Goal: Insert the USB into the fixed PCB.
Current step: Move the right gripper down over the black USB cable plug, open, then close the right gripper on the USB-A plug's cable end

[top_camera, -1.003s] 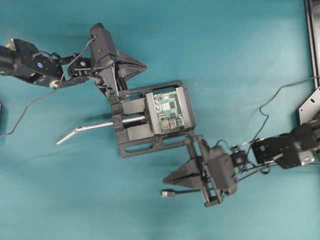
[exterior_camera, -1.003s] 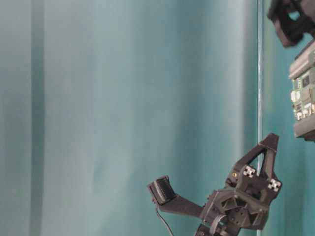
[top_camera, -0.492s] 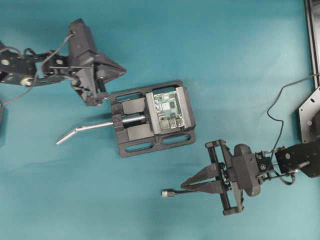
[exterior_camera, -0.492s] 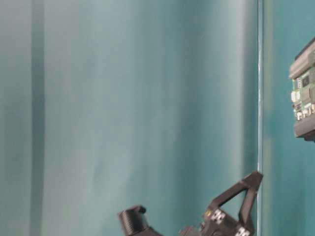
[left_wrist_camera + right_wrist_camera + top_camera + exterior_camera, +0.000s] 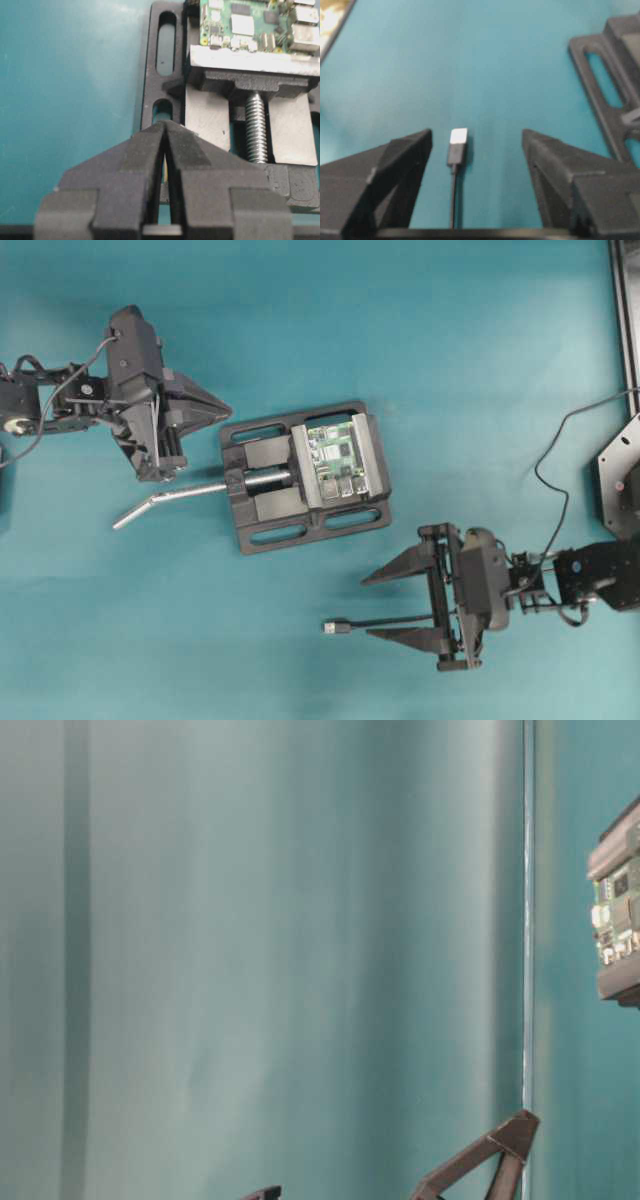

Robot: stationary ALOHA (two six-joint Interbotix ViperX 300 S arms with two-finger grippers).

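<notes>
Lying flat on the teal cloth, the USB (image 5: 338,625) is a tiny plug with a bright silver tip and a short black body, its thin black cable running straight back toward the right arm. In the right wrist view the tip looks like a small pale square ahead of the dark body. It sits below the right half of the black vise (image 5: 262,517), well apart from it, with the tip pointing left.

The right gripper (image 5: 366,608) has its jaws spread wide, one finger on each side of the cable, and nothing between them is grasped; the plug rests a little ahead of the fingertips.

The fixed PCB (image 5: 336,462) is a small green rectangle dotted with silver metal parts and dark chips, clamped in the vise. A bent silver handle (image 5: 165,502) sticks out to the vise's left.

The left gripper (image 5: 228,408) hangs just beside the vise's upper left corner, jaws pressed together on nothing.
</notes>
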